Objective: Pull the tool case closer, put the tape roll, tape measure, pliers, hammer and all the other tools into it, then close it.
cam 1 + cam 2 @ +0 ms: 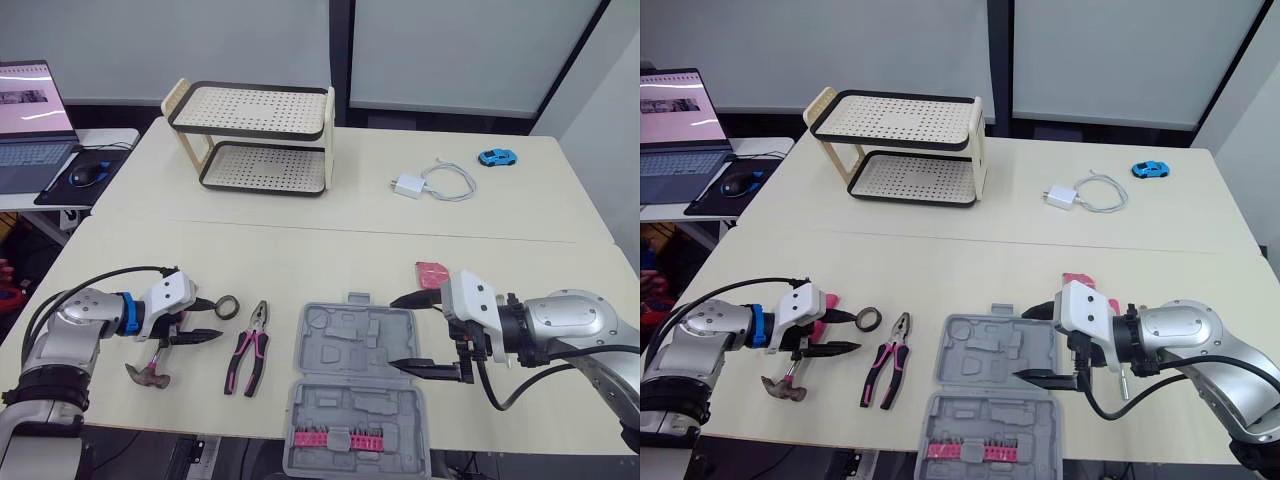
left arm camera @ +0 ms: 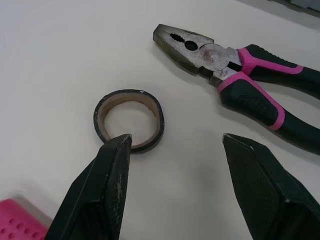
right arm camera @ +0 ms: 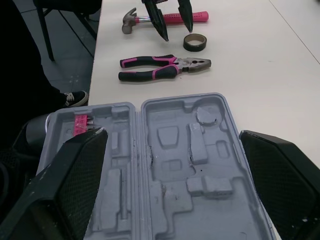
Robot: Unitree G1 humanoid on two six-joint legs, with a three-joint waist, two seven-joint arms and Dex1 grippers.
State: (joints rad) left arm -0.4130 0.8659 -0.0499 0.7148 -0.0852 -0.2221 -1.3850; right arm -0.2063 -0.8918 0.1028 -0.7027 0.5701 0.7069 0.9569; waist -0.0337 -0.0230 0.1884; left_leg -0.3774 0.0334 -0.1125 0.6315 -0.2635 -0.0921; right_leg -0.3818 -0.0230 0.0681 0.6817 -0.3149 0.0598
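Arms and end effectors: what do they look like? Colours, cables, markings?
The left arm and right arm have silver metallic shells and loose black cables. The left end effector and right end effector each have a white housing and two tapered black fingers with a fine woven texture. A blue ring circles the left wrist. No markings legible.

Two cream tables point(image 1: 300, 250) (pushed together) span the middle; a side desk point(image 1: 110, 137) sits upper left, pale wall panels point(image 1: 450, 50) along the top.
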